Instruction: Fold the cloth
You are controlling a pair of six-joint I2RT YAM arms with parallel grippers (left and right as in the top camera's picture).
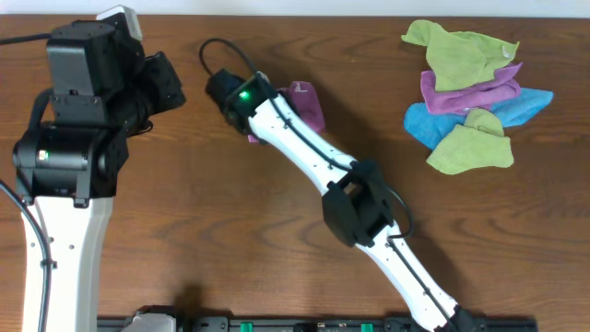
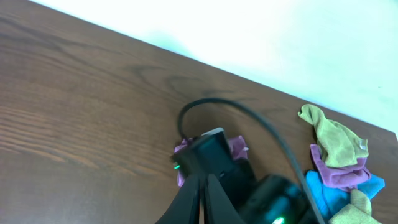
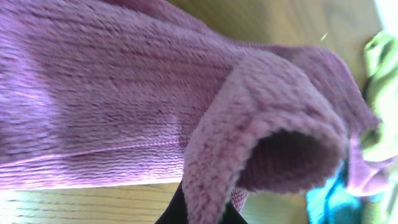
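Observation:
The purple cloth (image 1: pixel 310 103) lies bunched on the wooden table (image 1: pixel 184 203), mostly under my right arm's wrist (image 1: pixel 241 100). In the right wrist view the cloth (image 3: pixel 124 93) fills the frame. A thick folded edge of it is pinched in my right gripper (image 3: pixel 202 210), which is shut on it. My left gripper (image 2: pixel 202 198) is shut with nothing in it, hanging above the table left of the cloth (image 2: pixel 238 147). In the overhead view the left gripper (image 1: pixel 175 85) points toward the right arm.
A pile of other cloths sits at the back right: a green one (image 1: pixel 458 51), a purple one (image 1: pixel 470 92), a blue one (image 1: pixel 525 106) and another green one (image 1: pixel 470 148). The right arm (image 1: pixel 369 207) crosses the table diagonally.

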